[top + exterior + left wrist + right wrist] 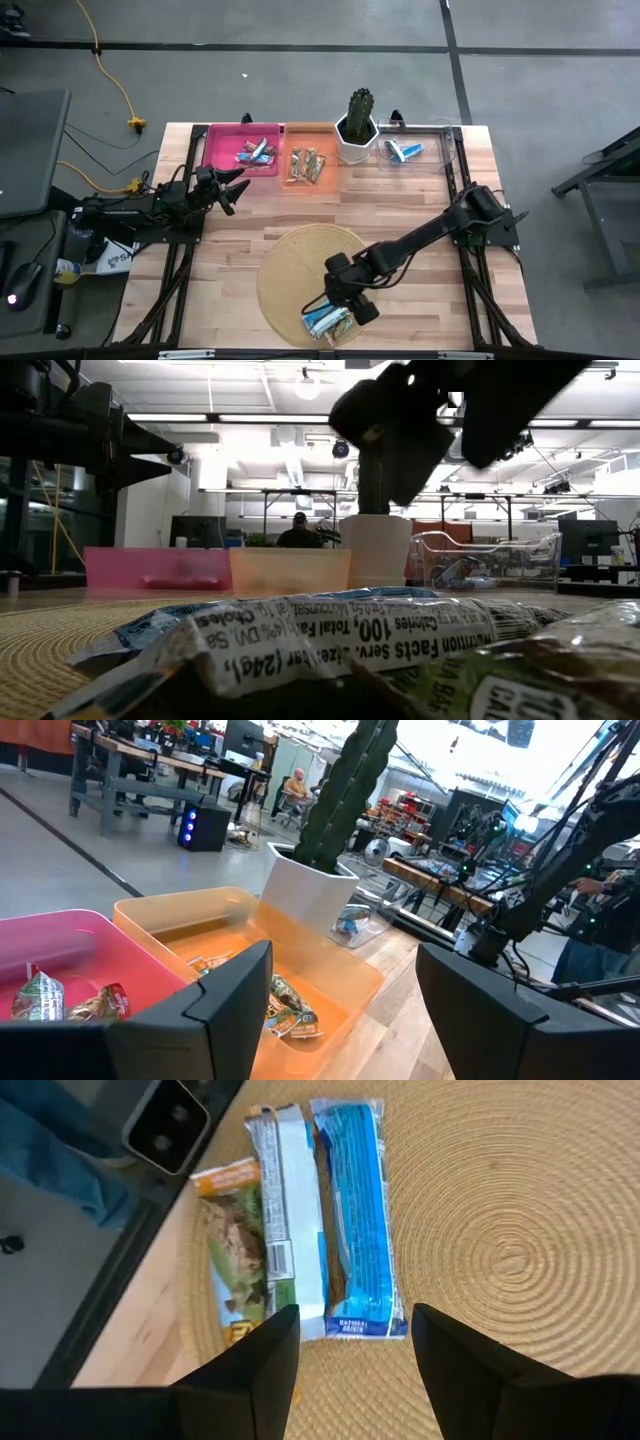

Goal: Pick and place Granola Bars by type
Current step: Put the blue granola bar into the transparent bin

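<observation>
At six o'clock on the round woven mat [300,270], three granola bars [345,1210] lie side by side, long axes parallel, under the right gripper [350,1345], whose fingers are spread around nothing. Toward twelve, the pink bin [243,150], orange bin [311,165] and clear bin [418,147] each hold bars, a potted cactus [358,125] between the latter two. At nine o'clock on the wooden table [420,200], the left gripper [235,190] waits, spread.

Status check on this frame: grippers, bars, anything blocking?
Right gripper open, over bars on woven mat. Left gripper open, parked near pink bin. Nothing blocking.
</observation>
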You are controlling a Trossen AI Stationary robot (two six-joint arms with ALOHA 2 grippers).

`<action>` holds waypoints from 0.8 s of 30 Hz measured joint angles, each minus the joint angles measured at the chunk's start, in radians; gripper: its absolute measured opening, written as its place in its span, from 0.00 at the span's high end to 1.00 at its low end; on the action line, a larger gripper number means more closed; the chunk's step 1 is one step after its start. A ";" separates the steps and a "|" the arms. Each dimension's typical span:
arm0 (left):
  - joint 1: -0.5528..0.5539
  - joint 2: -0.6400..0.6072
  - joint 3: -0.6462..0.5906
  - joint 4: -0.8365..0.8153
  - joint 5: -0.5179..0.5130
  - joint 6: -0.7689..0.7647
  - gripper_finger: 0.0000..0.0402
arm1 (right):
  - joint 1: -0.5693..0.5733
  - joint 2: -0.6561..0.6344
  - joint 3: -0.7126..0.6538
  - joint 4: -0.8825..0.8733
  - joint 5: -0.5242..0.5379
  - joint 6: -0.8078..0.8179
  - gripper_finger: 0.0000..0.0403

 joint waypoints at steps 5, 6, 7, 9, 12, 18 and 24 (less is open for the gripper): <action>0.000 0.000 0.000 0.000 0.000 0.000 0.39 | 0.000 0.043 0.000 0.039 0.008 -0.002 0.56; 0.000 0.000 0.000 0.000 0.000 0.000 0.39 | 0.000 0.049 0.000 0.050 0.009 -0.002 0.56; 0.000 0.000 0.000 0.000 0.000 0.000 0.39 | 0.000 0.053 0.000 0.060 0.009 -0.003 0.56; 0.000 0.000 0.000 0.000 0.000 0.000 0.39 | 0.000 0.059 0.000 0.080 0.016 -0.003 0.56; 0.000 0.000 0.000 0.000 0.000 0.000 0.39 | 0.000 0.063 0.000 0.102 0.039 -0.019 0.56; 0.000 0.000 0.000 0.000 0.000 0.000 0.39 | -0.001 0.063 0.000 0.134 0.050 -0.048 0.56; 0.000 0.000 0.000 0.000 0.000 0.000 0.39 | -0.001 0.063 -0.024 0.180 0.100 -0.067 0.56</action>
